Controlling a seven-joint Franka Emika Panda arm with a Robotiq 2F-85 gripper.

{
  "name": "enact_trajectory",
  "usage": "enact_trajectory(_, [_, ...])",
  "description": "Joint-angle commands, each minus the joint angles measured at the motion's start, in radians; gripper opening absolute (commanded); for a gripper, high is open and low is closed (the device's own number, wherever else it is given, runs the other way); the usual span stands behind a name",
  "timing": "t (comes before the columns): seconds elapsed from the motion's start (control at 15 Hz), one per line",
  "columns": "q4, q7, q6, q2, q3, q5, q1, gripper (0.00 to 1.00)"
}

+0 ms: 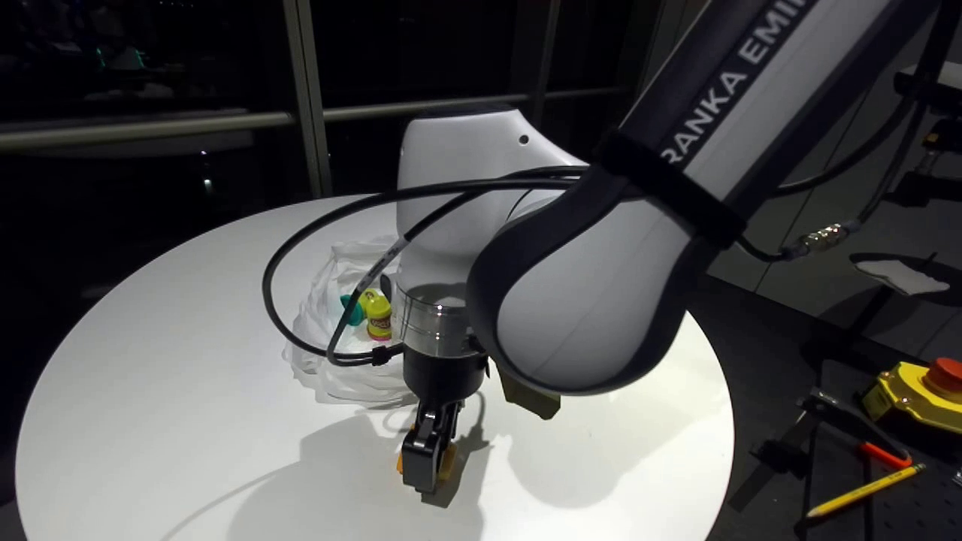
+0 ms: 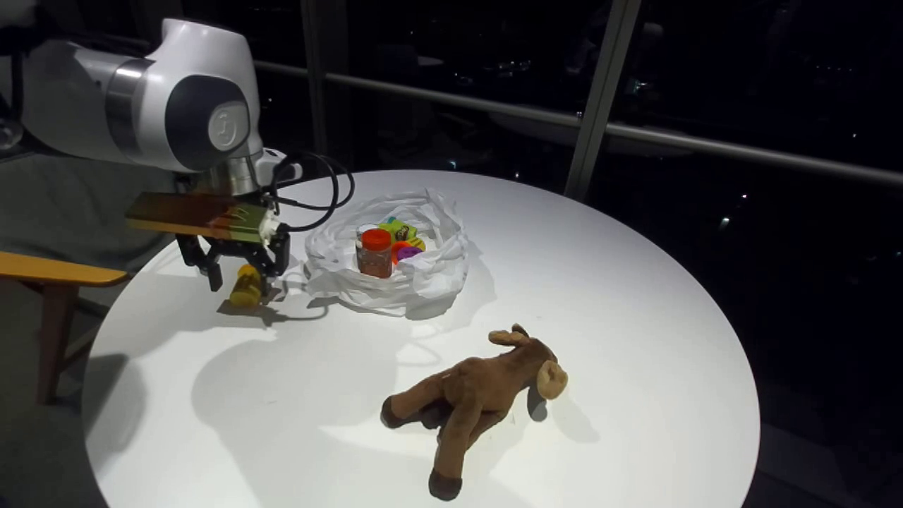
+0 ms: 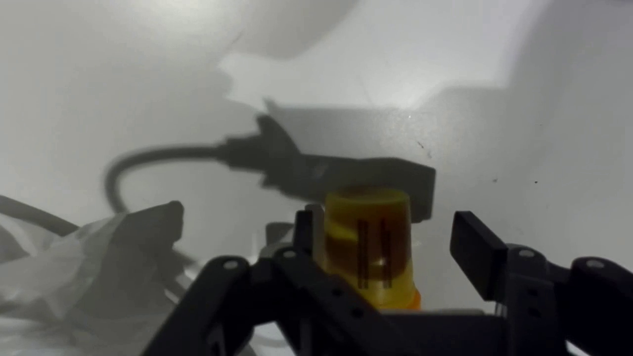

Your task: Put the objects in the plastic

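Closest to the lens in the wrist view: my end effector (image 3: pixel 389 242), its jaws apart, with an amber container (image 3: pixel 370 240) in the gap. It sits close by the jaw on the 9 o'clock side (contact not resolvable), while bare space shows toward 3 o'clock, so nothing is gripped. Whether the container stands or lies, I cannot say. Plastic bag (image 2: pixel 425 288) slumped open on the white surface (image 2: pixel 635 423); in an exterior view the container is between 8 and 9 o'clock of it, near but outside. Done: the bag holds a red-lidded jar (image 2: pixel 376 255), a yellow tub (image 1: pixel 379 319), a teal piece (image 1: pixel 352 309) and a purple piece (image 2: pixel 409 252); more yellow and orange shows beside these, partly hidden, count uncertain. Remaining: that amber container, plus a brown plush animal (image 2: pixel 487 386) lying on the surface at about 5 o'clock from the bag, well apart from it. Estimate: most of the small toys I can see are in, two objects are out, so I judge the task past its middle. Step in hand, as I read it, is the grasp on the container; lift and drop into the bag are not yet done, and the plush, being bulkiest, probably comes last.
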Motion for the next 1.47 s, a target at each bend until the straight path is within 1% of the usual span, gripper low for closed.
enact_trajectory(0.0, [0.011,-0.046,0.056,0.024,0.023,0.029,-0.022,0.42])
enact_trajectory(0.13, [0.016,-0.032,0.078,0.033,0.002,0.015,-0.006,0.28])
enact_trajectory(0.2, [0.017,-0.018,0.088,0.031,-0.012,0.008,0.006,0.20])
enact_trajectory(0.27, [0.014,-0.003,0.101,0.021,-0.031,-0.003,0.022,0.18])
enact_trajectory(0.53, [0.021,0.051,0.072,-0.067,-0.088,-0.020,0.074,0.17])
enact_trajectory(0.67, [0.052,0.115,0.081,-0.117,-0.159,-0.054,0.125,0.17])
enact_trajectory(0.73, [0.091,0.146,0.077,-0.125,-0.187,-0.068,0.144,0.17])
enact_trajectory(0.87, [0.164,0.206,0.074,-0.134,-0.245,-0.099,0.165,0.17])
enact_trajectory(1.13, [0.336,0.354,0.092,-0.046,-0.389,-0.185,0.195,0.17])
enact_trajectory(1.33, [0.423,0.396,0.055,0.047,-0.442,-0.192,0.168,0.17])
enact_trajectory(1.4, [0.439,0.396,0.040,0.075,-0.448,-0.178,0.155,0.17])
